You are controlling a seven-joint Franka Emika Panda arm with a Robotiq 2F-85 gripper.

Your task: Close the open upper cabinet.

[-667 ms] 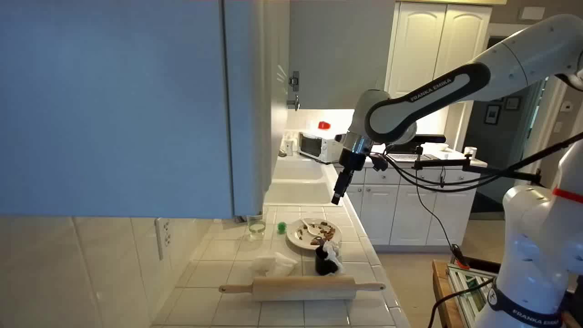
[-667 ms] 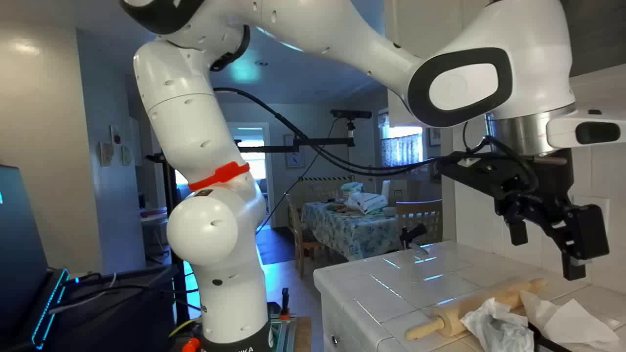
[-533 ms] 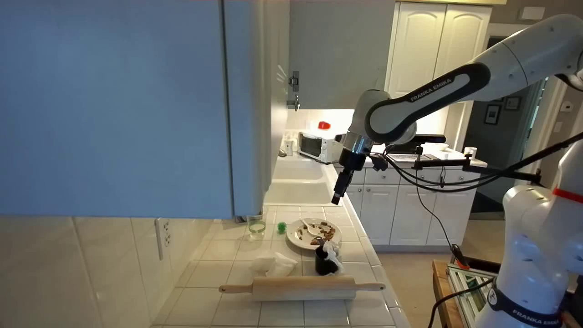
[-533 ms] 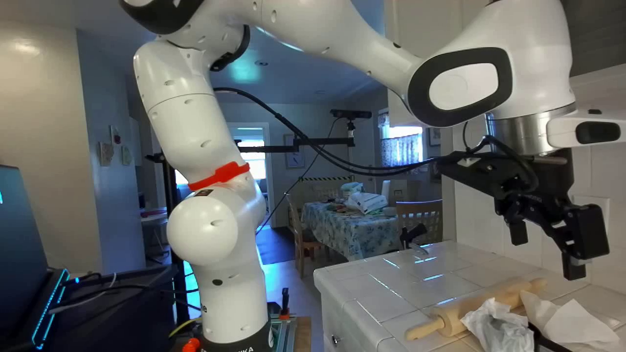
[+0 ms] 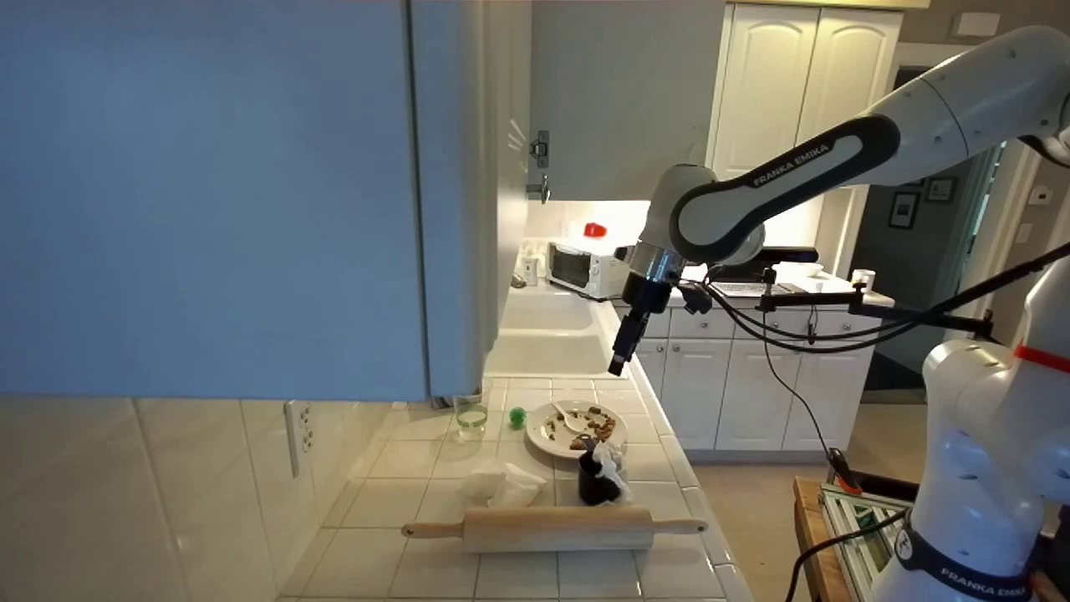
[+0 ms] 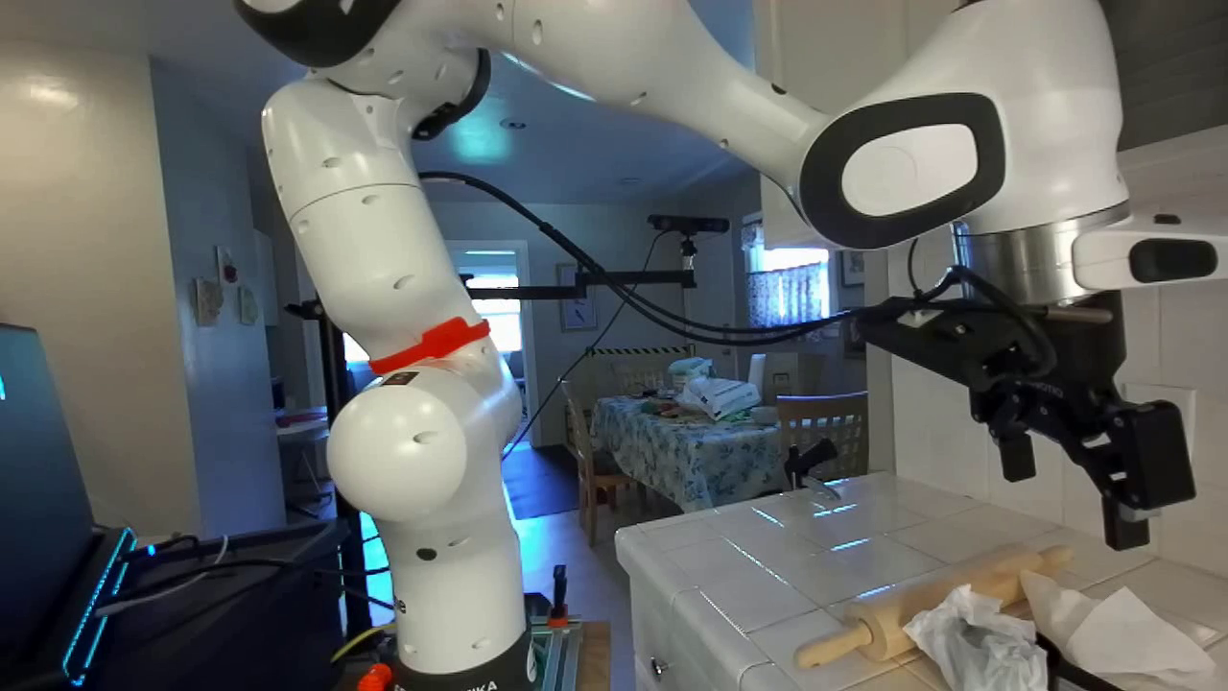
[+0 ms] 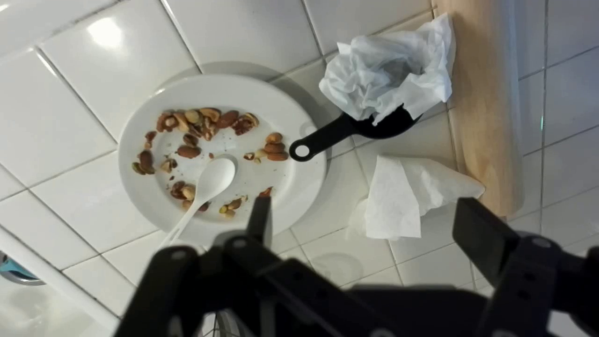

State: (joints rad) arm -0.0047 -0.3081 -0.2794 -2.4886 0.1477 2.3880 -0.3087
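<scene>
White tiled counter point(image 5: 598, 577), claw point(image 7: 364, 220) spread wide above, upper cabinet door point(image 5: 623, 92) swung out, draped table point(image 6: 672, 465) across the room

chairs point(image 6: 820, 416) beside cloth-covered table point(image 6: 686, 461); bright window point(image 6: 796, 257), patterned curtain point(image 6: 787, 305); bluish floor point(image 6: 574, 581).

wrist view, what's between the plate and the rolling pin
In the wrist view, a black cup partly covered by crumpled white paper, its handle over the plate, and another paper piece lie there.

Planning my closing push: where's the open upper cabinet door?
In an exterior view, the grey door is at the top, just right of centre, immediately left of the white arched-panel doors and above the white toaster oven.
</scene>
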